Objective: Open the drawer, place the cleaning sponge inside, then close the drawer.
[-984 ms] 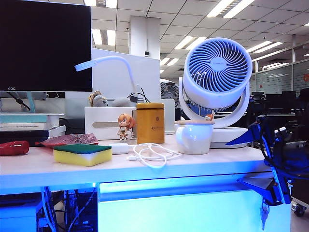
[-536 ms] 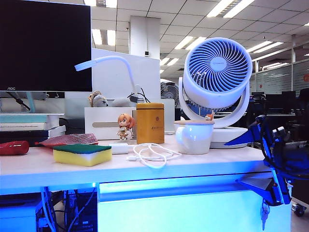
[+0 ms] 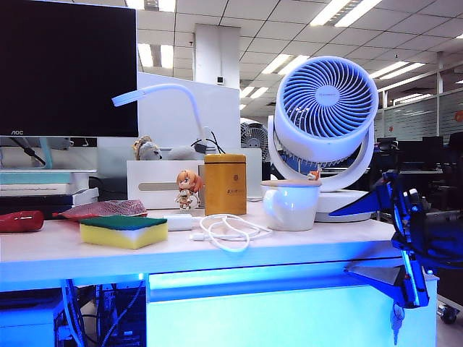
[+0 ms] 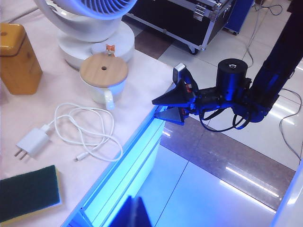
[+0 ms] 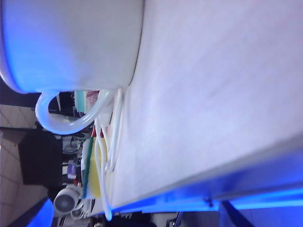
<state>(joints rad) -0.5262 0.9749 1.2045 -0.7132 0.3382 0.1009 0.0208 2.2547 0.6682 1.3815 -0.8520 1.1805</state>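
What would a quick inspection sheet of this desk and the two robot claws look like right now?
Surface: pale desk top, blue-lit front edge.
Job's things: drawer shut; cleaning sponge on the desk, untouched.
Clutter: mug, yellow canister, figurine, fan, red pouch.
Grippers: right gripper open, straddling the desk's right edge; left gripper shut, above the desk's front edge.
Cables: white charger cable coiled beside the mug.
Surroundings: monitor, open office.
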